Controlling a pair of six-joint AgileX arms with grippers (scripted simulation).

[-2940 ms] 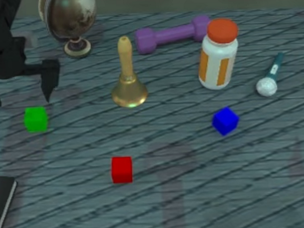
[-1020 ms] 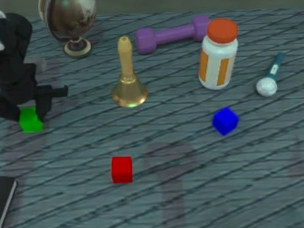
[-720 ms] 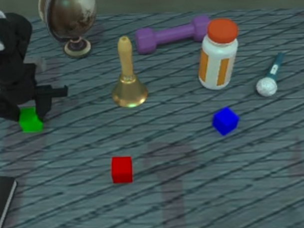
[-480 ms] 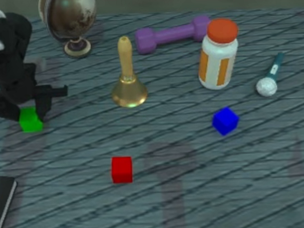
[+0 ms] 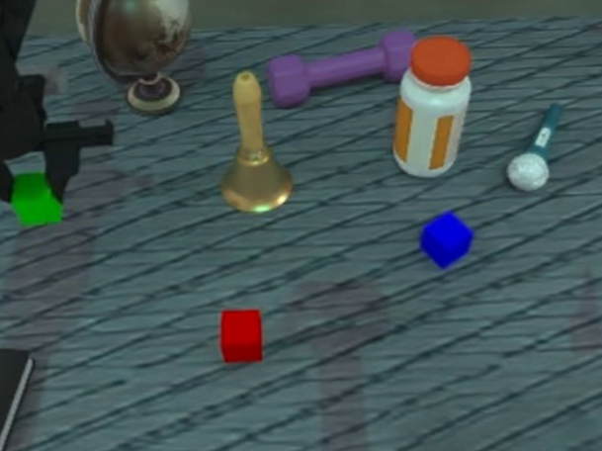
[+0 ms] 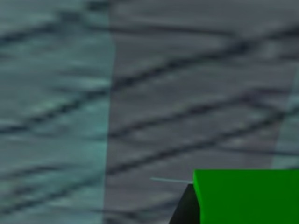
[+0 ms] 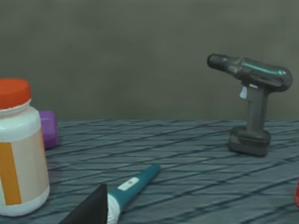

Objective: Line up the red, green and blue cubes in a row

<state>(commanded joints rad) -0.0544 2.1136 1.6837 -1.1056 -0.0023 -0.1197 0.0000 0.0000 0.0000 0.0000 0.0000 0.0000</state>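
Bright green and plain-faced, the small solid green cube (image 5: 35, 198) sits pinched in our left gripper (image 5: 28, 190) at the far left of the top view, lifted off the grey-blue patterned table (image 5: 385, 361); the left wrist view shows its flat green face (image 6: 247, 196) filling the lower right corner. The small bright red cube (image 5: 242, 335) lies low and left of centre, the deep blue cube (image 5: 446, 238) right of centre, well apart. The white bottle with orange cap (image 5: 432, 107) bears orange label stripes, no readable writing. We can see only a dark finger of our right gripper.
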